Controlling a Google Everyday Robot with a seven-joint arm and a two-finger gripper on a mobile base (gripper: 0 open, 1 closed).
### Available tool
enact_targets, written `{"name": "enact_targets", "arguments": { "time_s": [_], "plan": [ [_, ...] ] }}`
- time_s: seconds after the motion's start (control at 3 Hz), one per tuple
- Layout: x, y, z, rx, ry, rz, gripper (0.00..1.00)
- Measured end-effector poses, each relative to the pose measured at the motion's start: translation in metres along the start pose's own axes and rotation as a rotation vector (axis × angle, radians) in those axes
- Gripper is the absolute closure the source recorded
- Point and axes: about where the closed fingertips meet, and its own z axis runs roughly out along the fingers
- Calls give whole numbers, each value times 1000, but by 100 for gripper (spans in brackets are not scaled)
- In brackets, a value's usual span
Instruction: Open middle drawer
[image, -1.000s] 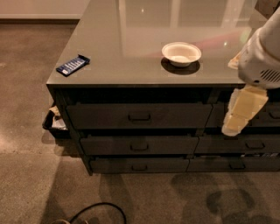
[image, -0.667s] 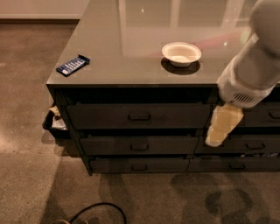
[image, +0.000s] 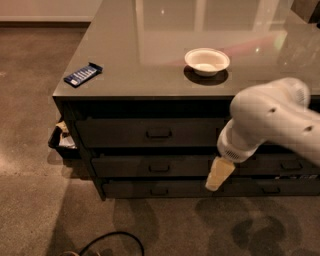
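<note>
The middle drawer (image: 150, 166) is a wide dark grey front with a small rectangular pull handle (image: 159, 168). It sits shut between a taller drawer (image: 145, 132) above and a thinner drawer (image: 150, 190) below, in the cabinet's left column. My gripper (image: 218, 176) is a cream tip on the white arm (image: 265, 120). It hangs in front of the drawer fronts, at the middle drawer's right end and reaching down over the bottom drawer, well right of the handle and holding nothing.
On the glossy cabinet top (image: 150, 45) lie a white bowl (image: 206, 61) and a blue packet (image: 83, 74). A dark bin with trash (image: 62, 142) stands at the cabinet's left side. A black cable (image: 112, 240) lies on the floor. More drawers (image: 292, 165) are on the right.
The arm has swung left and down, bringing the gripper from the right column of drawers to the middle drawer's right end. The drawers have not moved.
</note>
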Motion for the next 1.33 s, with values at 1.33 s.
{"name": "enact_targets", "arguments": {
  "time_s": [1.33],
  "plan": [
    [-48,35,178,-164,-260,-164,0]
  ]
}}
